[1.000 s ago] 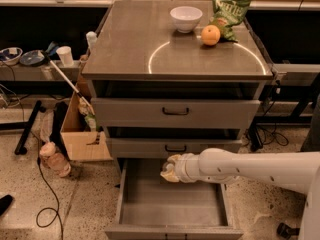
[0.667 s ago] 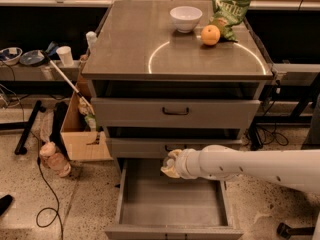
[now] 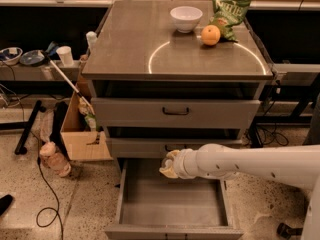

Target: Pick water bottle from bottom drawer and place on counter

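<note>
Plainly, the water bottle can be made out in this view. The bottom drawer (image 3: 170,206) stands pulled out toward the camera, and the part of its grey floor that shows is bare from the front edge back to where the gripper covers it. The gripper (image 3: 169,165), pale yellowish at its tip, hangs over the drawer's back edge, left of middle and just in front of the middle drawer (image 3: 135,147). Whether it is open or closed, and whether it has hold of anything, cannot be told. The white arm (image 3: 250,165) reaches in from the right, crossing above the drawer's back right corner. The top drawer (image 3: 150,113) above is closed, its black handle (image 3: 175,111) at the middle. On the counter (image 3: 125,44) a bright arc (image 3: 155,56) curves across the front half. A white bowl (image 3: 186,18) sits near the back edge, right of middle. An orange (image 3: 210,34) lies just beside it, toward the right edge. A green bag (image 3: 229,11) lies at the back right corner, close behind the orange. On the floor left of the cabinet stands a cardboard box (image 3: 82,145), with the pinkish bottle (image 3: 54,159) lying near it.
</note>
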`<act>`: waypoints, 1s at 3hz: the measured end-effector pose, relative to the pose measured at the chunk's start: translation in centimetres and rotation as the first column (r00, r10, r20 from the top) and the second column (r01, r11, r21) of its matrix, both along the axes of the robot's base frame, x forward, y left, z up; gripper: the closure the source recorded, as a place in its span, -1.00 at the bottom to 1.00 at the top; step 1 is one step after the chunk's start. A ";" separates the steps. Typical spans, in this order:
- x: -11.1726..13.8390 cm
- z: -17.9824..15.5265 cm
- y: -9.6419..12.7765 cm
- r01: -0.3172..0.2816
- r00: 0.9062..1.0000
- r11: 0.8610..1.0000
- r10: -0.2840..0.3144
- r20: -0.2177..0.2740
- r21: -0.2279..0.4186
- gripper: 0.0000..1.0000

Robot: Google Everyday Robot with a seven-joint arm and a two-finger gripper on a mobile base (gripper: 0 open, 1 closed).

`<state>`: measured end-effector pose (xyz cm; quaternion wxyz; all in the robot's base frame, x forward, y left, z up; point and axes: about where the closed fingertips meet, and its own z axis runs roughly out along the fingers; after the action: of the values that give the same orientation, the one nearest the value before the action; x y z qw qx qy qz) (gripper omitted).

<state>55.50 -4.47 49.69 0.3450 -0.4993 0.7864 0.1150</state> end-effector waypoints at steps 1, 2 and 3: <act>-0.7 0.4 -0.2 0.011 0.999 1.000 -0.011 -0.032 -0.012 1.00; -1.6 2.8 -1.0 0.018 0.999 1.000 -0.018 -0.042 -0.018 1.00; -2.0 7.1 -2.4 0.030 0.999 0.999 -0.031 -0.026 -0.030 1.00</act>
<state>53.54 -6.90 56.79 0.3288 -0.4908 0.8000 0.1049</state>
